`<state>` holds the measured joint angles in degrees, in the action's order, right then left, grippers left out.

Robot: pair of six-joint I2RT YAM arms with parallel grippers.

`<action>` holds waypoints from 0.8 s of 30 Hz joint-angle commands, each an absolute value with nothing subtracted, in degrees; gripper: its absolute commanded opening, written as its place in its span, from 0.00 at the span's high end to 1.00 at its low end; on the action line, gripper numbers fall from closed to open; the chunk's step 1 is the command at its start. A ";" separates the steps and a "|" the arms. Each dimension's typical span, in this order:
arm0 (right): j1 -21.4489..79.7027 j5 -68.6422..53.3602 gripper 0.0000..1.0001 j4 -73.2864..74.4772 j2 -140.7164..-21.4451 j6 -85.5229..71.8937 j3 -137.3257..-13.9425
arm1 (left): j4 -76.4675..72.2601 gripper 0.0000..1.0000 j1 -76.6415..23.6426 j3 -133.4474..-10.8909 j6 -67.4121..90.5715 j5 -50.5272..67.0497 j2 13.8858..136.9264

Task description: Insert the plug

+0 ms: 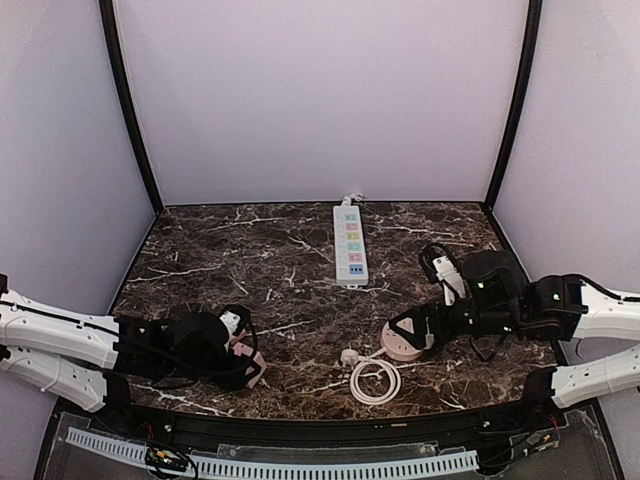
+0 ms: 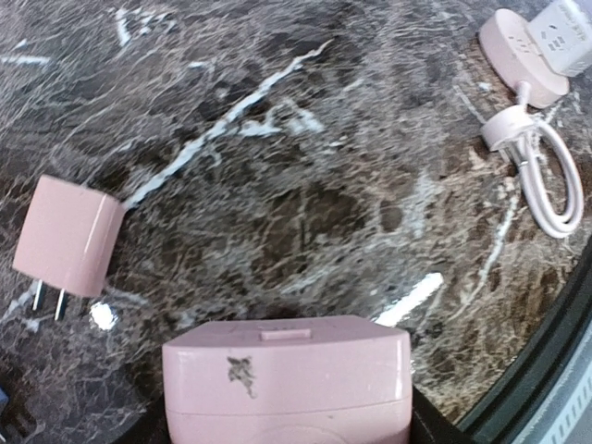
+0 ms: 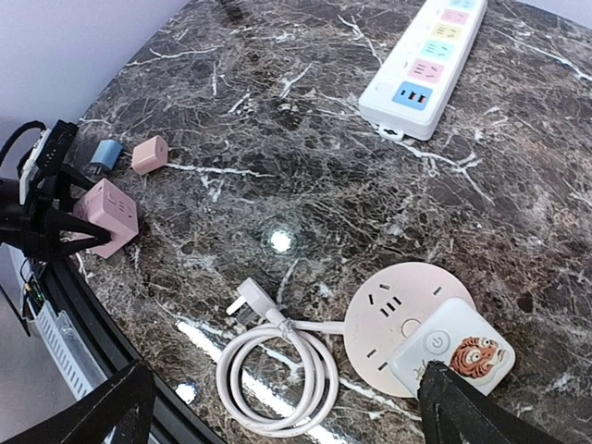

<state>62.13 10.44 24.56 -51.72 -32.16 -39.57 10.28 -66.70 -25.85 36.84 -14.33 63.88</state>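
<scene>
- Placement, left gripper (image 1: 245,355): we see its jaws astride the pink cube socket (image 2: 287,375), part-open. Whether they press it we cannot tell. We judge this a hold to carry the socket.
- The pink charger plug (image 2: 67,236) lies flat just beside that gripper, prongs bare, apart from the cube, not yet inserted.
- The right gripper (image 1: 412,327) hangs spread wide and empty, directly above the round socket (image 3: 398,314).

From above and behind me, the top camera takes in the whole desk (image 1: 250,250). My left wrist camera hangs close over the marble; my right looks leftward across it. All three catch the round pink socket (image 1: 403,347).
</scene>
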 commanded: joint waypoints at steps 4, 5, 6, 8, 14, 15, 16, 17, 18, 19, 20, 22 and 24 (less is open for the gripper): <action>62.69 -0.55 0.01 13.32 -49.11 -24.43 -36.52 | 0.92 0.66 -66.71 -30.64 27.81 -2.43 63.02; 62.70 -3.19 0.01 11.78 -48.84 -23.46 -35.83 | -0.86 0.66 -66.71 -30.75 27.18 -1.30 63.24; 62.79 -5.64 0.01 10.19 -48.58 -22.55 -35.31 | -3.71 0.66 -66.71 -30.87 25.91 2.51 63.62; 62.92 -10.21 0.01 7.06 -48.14 -21.51 -33.90 | -6.89 0.67 -66.71 -31.56 24.13 7.20 64.74; 64.32 -17.48 0.03 3.05 -49.32 -20.80 -33.27 | -12.98 0.74 -66.73 -34.36 19.88 16.96 69.41; 64.67 -18.73 0.03 2.41 -49.75 -20.67 -33.18 | -13.87 0.74 -66.72 -34.61 19.52 17.84 69.86; 65.26 -19.46 0.03 1.88 -50.27 -20.45 -33.14 | -15.16 0.75 -66.71 -34.75 19.34 18.70 70.70; 65.93 -19.80 0.03 1.67 -51.27 -20.26 -33.34 | -15.66 0.77 -66.71 -35.19 18.68 19.55 71.12; 66.57 -19.86 0.03 1.76 -51.93 -20.02 -33.61 | -16.55 0.77 -66.71 -35.43 18.22 20.15 72.14; 67.28 -19.66 0.03 1.84 -52.63 -19.80 -33.82 | -16.80 0.80 -66.71 -36.10 17.21 21.03 72.59; 67.99 -19.42 0.03 1.85 -53.40 -19.56 -34.08 | -17.03 0.81 -66.71 -36.47 16.69 21.50 73.52; 69.26 -19.17 0.03 1.95 -55.10 -19.16 -34.62 | -17.66 0.87 -66.71 -37.53 15.41 23.34 74.94; 70.75 -19.12 0.03 1.54 -56.92 -18.71 -35.31 | -19.00 0.92 -66.71 -38.40 14.45 26.03 76.29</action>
